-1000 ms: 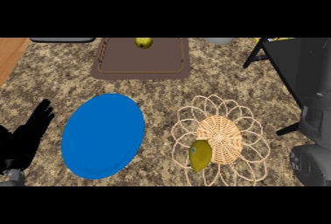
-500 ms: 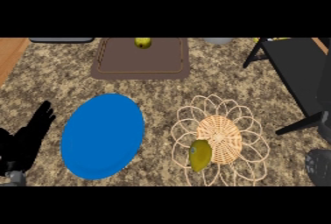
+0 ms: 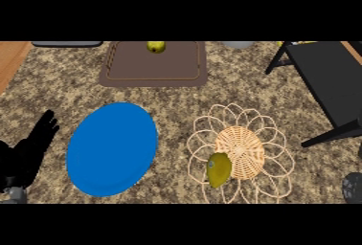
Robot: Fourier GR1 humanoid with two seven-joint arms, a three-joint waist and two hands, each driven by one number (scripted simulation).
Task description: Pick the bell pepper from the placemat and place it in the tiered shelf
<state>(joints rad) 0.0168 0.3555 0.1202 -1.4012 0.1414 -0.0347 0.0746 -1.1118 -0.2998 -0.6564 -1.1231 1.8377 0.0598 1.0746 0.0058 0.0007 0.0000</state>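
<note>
Head view, yellow-green bell pepper (image 3: 219, 170) on woven placemat's (image 3: 245, 143) near-left edge, left hand (image 3: 27, 155) released, fingers (image 3: 47, 126) straight, right hand (image 3: 352, 187) barely showing, state untellable

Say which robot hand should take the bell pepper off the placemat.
Probably right. The bell pepper lies nearer the right robot hand, just showing at the lower right edge, and the tiered shelf stands on that side. The left robot hand rests to the left of the blue plate.

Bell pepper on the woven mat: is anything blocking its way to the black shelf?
Nothing visible: only wicker placemat and speckled counter lie between the yellow-green bell pepper and the black tiered shelf at right.
</note>
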